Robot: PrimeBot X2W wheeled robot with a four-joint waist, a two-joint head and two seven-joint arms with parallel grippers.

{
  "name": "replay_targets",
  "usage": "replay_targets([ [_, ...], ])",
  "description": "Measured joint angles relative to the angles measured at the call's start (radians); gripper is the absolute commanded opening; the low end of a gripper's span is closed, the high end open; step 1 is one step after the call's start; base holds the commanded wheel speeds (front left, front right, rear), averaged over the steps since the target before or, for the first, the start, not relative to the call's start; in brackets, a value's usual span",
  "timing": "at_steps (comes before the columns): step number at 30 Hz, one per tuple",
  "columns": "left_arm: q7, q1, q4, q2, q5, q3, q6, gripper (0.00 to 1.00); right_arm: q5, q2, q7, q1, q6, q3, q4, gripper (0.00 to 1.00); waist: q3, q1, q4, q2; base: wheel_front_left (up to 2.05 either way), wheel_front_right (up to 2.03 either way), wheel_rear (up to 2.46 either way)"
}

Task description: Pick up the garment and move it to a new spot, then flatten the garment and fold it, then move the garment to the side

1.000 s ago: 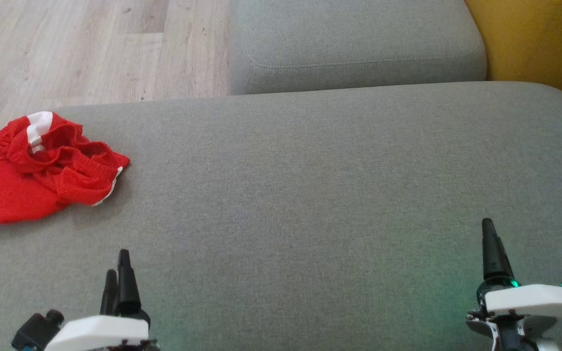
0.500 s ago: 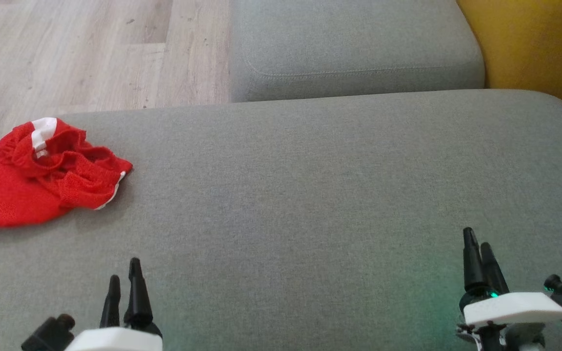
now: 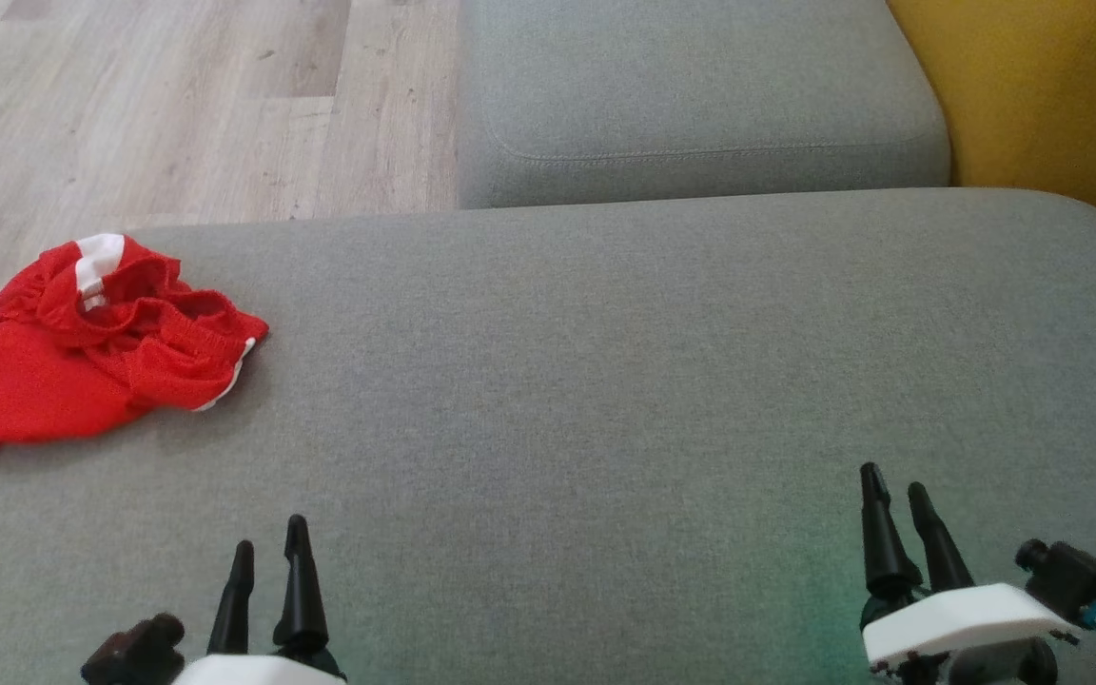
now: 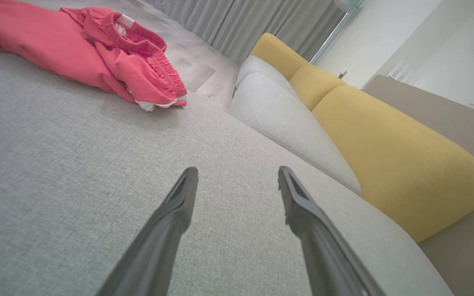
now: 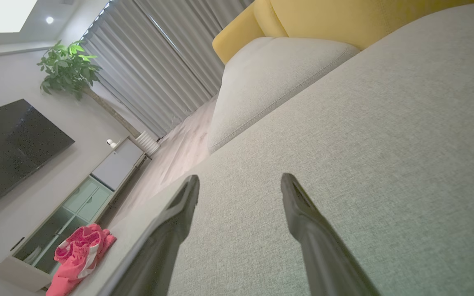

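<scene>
We face a broad grey sofa seat [image 3: 605, 381], bare across its middle, so there is room to spread cloth flat. That is why we judge it the folding ground. A smaller grey cushion [image 3: 700, 95] sits behind it, with a yellow backrest [image 3: 1033, 86] to the right and wooden floor [image 3: 177, 95] at the far left.

The garment [image 3: 82, 352], red with white trim and apparently a pair of shorts, lies crumpled at the seat's left edge, part of it out of our view. That is a poor place to fold, so it must first be carried toward the middle.

Our left claw [image 3: 270, 535] hovers over the near left of the seat, fingers pointing away from us, jaws parted and holding nothing, well apart from the garment. Our right claw [image 3: 893, 478] hovers at the near right, likewise spread and empty, and farther from the garment. We judge the left arm the likelier one to reach.
</scene>
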Motion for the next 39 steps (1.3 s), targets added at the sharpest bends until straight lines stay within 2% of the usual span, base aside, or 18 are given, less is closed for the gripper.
replay_targets([
  [17, -0.048, 0.002, 0.037, 0.002, 0.186, -0.042, 0.011, 1.00, -0.206, 0.000, -0.045, 0.002, 0.000, 0.039, 0.018, 1.00, -0.014, 0.0000, 0.007, 0.0000, 0.00, 0.00, 0.00],
  [39, -0.084, 0.025, 0.054, 0.010, 0.396, -0.077, 0.047, 1.00, -0.472, -0.001, -0.111, 0.002, 0.000, 0.069, 0.043, 1.00, -0.033, -0.0002, 0.017, 0.0000, 0.00, 0.00, 0.00],
])
